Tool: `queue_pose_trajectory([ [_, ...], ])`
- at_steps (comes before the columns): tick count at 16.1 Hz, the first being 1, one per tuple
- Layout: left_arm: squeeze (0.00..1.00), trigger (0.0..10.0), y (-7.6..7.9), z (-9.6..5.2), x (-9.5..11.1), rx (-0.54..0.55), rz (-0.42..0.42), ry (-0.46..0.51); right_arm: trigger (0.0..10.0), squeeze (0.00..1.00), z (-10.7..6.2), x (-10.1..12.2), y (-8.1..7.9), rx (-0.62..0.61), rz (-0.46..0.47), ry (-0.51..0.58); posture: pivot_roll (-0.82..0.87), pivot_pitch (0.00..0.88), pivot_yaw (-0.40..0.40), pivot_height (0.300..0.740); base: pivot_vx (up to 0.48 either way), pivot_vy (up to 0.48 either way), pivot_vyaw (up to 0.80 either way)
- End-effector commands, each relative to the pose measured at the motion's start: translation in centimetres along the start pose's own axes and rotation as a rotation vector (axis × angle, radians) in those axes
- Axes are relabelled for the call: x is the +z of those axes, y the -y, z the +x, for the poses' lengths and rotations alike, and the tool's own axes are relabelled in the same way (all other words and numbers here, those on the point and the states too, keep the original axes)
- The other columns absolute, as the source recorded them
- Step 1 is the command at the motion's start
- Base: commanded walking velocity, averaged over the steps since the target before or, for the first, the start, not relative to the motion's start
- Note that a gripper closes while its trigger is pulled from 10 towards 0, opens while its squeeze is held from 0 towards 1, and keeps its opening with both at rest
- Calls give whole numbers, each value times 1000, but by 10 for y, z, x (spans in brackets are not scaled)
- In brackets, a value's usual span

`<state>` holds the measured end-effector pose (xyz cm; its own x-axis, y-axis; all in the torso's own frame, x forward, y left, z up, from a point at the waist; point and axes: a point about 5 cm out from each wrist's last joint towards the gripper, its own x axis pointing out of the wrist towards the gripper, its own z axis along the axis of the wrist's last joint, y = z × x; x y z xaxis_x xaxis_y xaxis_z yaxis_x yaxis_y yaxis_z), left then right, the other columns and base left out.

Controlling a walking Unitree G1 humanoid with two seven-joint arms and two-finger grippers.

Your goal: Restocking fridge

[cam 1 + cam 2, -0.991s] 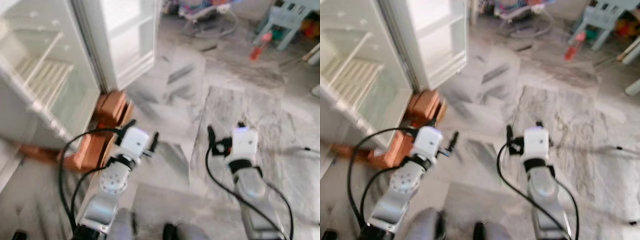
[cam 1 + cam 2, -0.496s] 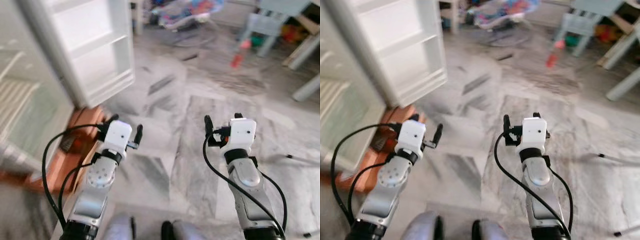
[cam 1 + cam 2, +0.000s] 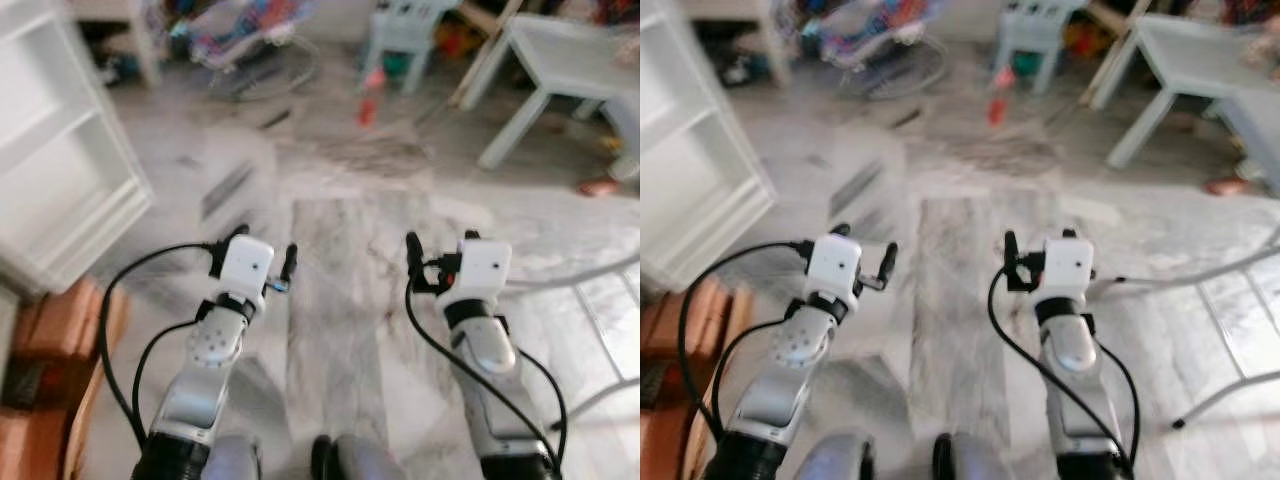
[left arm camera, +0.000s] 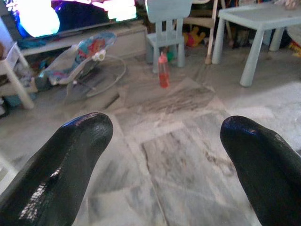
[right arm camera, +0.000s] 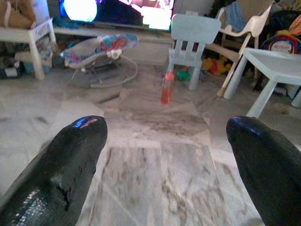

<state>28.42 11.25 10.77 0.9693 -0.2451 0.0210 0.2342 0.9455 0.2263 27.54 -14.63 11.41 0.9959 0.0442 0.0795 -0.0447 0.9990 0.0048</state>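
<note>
A family living room is showing itself: baby bouncer (image 5: 101,49), child's chair (image 5: 193,35) and glowing TV (image 5: 120,9) (all ahead of the grippers).

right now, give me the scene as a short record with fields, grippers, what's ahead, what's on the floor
left gripper: open, empty, held out over the floor
right gripper: open, empty, level with the left
floor: grey marble tiles
red bottle: upright on the floor ahead, in front of the small chair
small chair: pale blue, beside a pale table
baby bouncer: ahead to the left
fridge door: white shelves, at far left
</note>
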Motion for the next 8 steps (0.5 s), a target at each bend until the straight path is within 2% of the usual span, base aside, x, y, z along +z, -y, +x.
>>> queue_pose_trajectory([
  [1,0,10000,-5,-4,-6,20,0,-24,10000,0,-1,-1,-4,18,13,-3,107,183,-80,740,480,0,-800],
  [3,0,10000,-14,-9,-6,82,31,-40,10000,0,-1,2,1,10,13,8,131,193,-86,740,407,0,-800],
  [4,0,10000,-25,-15,-3,108,58,-41,10000,0,-2,3,6,4,-4,13,148,200,-89,740,270,0,-800],
  [5,0,10000,-33,-22,-3,109,92,-45,10000,0,-3,4,11,-1,-27,17,164,203,-81,740,0,0,-800],
  [6,0,10000,-46,-35,-1,118,102,-46,10000,0,-8,4,21,-9,-45,14,159,198,-87,740,0,0,-800],
  [7,0,10000,-51,-43,-3,96,135,-46,10000,0,-12,1,28,-22,-24,-2,149,196,-95,740,0,0,-800],
  [8,0,10000,-53,-46,-9,110,124,-71,10000,0,-13,-2,31,-36,-15,-16,144,192,-104,740,0,0,-800],
])
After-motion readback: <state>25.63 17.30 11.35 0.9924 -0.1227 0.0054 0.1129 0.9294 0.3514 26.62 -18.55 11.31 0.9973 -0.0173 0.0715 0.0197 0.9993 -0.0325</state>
